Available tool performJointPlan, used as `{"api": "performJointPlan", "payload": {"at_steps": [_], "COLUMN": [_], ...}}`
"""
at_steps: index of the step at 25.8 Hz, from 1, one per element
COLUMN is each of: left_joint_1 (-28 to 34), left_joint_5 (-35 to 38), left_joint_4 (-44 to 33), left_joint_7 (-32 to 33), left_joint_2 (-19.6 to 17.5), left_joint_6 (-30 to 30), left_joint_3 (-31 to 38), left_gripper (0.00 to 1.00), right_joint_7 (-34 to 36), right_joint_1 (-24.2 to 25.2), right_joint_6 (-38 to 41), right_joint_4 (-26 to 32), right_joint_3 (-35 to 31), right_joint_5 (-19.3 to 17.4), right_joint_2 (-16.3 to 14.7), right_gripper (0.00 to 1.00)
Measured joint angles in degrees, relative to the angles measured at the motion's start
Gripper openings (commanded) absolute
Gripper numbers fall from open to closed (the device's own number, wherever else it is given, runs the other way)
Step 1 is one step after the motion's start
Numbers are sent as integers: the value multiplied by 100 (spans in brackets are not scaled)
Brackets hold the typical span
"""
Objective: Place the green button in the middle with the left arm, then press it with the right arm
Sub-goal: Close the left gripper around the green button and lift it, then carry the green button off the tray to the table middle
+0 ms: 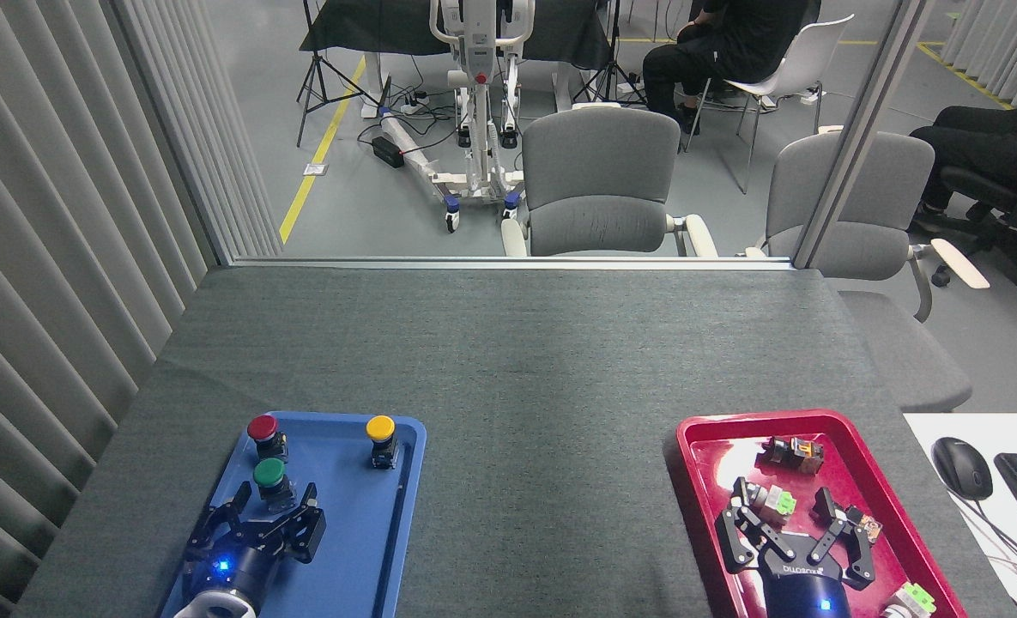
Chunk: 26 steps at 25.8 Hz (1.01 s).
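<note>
Head view: dark-grey table [508, 360] fills the frame centre. Lower left, blue tray [379, 532]; lower right, red tray [705, 455]. Left end effector [275, 503] reaches up from the bottom edge, fingers spread wide, flanking the green button [269, 474] on the blue tray. Right end effector [784, 506] hovers splayed wide over the red tray.

I have a single view, from my own head, looking forward and steeply down across the grey table [508, 360]. My two arms enter at the bottom edge, close to the lens. The table's far edge lies mid-frame; beyond it the view reaches chairs [601, 180] and floor, far off.
</note>
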State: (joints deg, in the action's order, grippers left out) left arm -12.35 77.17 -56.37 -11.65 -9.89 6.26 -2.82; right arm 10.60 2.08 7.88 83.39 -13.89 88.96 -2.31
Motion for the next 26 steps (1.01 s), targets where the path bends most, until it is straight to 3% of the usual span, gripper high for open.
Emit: {"api": "performJointPlan", "payload": {"at_steps": [4,7,12,13,22,26], "left_joint_1": [-54,-94,-117,-116,-111,17], "left_joint_5": [0,0,2,8,36,19], "left_joint_4": [120,224,321,327,261,-220], "left_joint_7": [0,5,14,28,48,-8], "left_joint_2": [4,5,40,40,1,-94], "left_joint_6": [-10,-11,-13,-14,49,178], "left_joint_3": [-5,-8,-23,-26,-27,2], "left_gripper": [69,55,15,10,4,5], "right_joint_7": [-71,-125,-148,-148,-151,-167], "right_joint_1": [-96,-112,-132,-132,-133,-182], "right_joint_6": [-72,-106,-106,-92,-114,-176], "right_joint_4": [-10,-41,-74,-77,-76,-39], "right_joint_3": [163,266,348,390,686,705], "right_joint_5": [6,7,-19,-23,-35,-38], "right_joint_2": [4,-5,-55,-78,-277,-301], "right_gripper": [99,99,99,99,99,100]}}
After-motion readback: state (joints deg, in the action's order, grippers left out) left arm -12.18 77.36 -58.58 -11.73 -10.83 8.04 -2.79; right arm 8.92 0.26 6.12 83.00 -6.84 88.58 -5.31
